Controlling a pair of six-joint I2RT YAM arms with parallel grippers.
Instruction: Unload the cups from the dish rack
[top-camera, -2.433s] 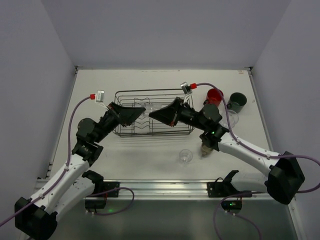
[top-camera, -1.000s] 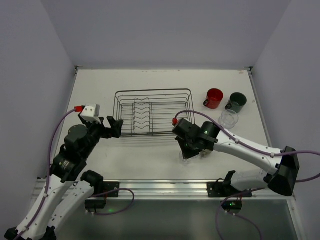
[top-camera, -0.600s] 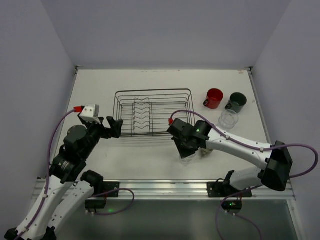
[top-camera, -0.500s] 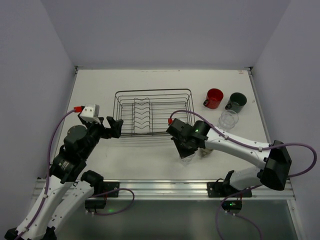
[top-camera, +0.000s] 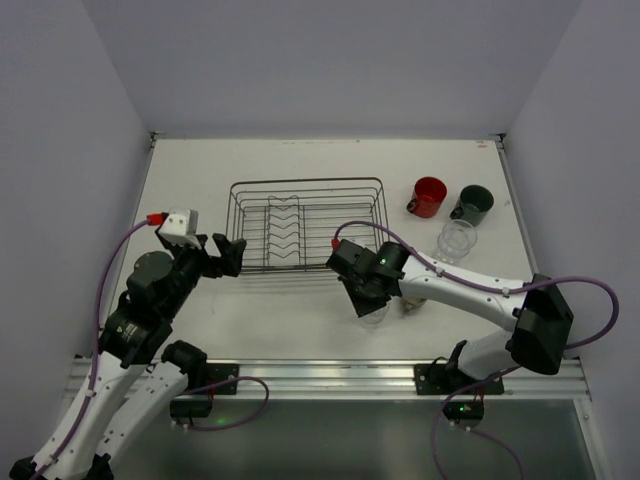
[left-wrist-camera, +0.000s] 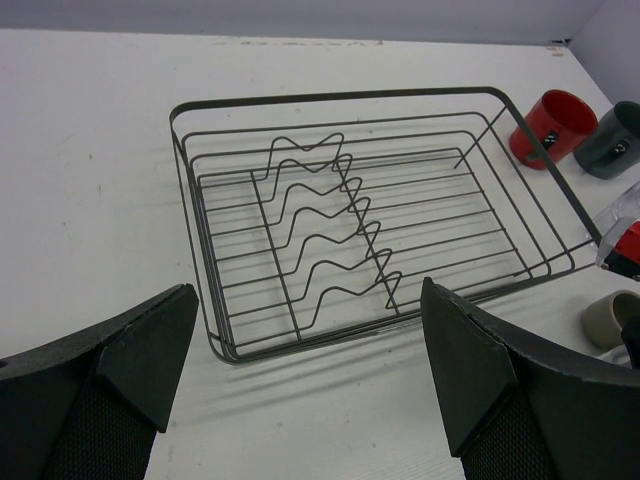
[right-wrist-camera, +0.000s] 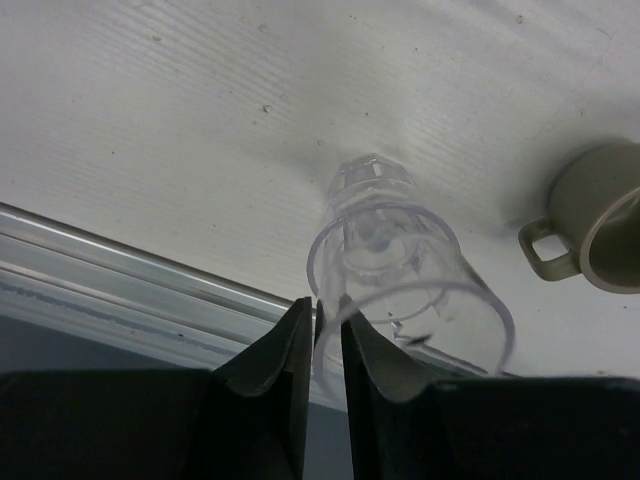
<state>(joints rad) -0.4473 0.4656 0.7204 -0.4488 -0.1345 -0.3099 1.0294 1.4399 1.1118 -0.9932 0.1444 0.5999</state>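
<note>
**Dish rack**: centre of the table. No cup shows between its wires in the top or left wrist view. 2.4 s ago both my grippers met high above it with a clear glass between them; now they are apart.

**Right gripper**: it has swung out to the rack's 5 o'clock and brought a clear glass down into the near clear glass. Over the last second it has edged toward 9 o'clock. The fingers are nearly together but opening around the upper glass's wall at the rim.

**Near clear glass**: its base is on the table, about where it stood 2.4 s ago.

**Olive cup**: just beside that glass at its 3 o'clock, not touching it.

**Red mug**, **dark mug**, **far clear glass**: grouped at the rack's 3 to 4 o'clock, unmoved.

**Left gripper**: it has withdrawn to the rack's 8 o'clock. The fingers are spread wide with nothing between them, and it has held there for the last second.

**Assessment**: every cup I can see is already out of the rack, so the unloading looks complete. I judge that I am setting the glass I brought into the near clear glass and letting go.
</note>
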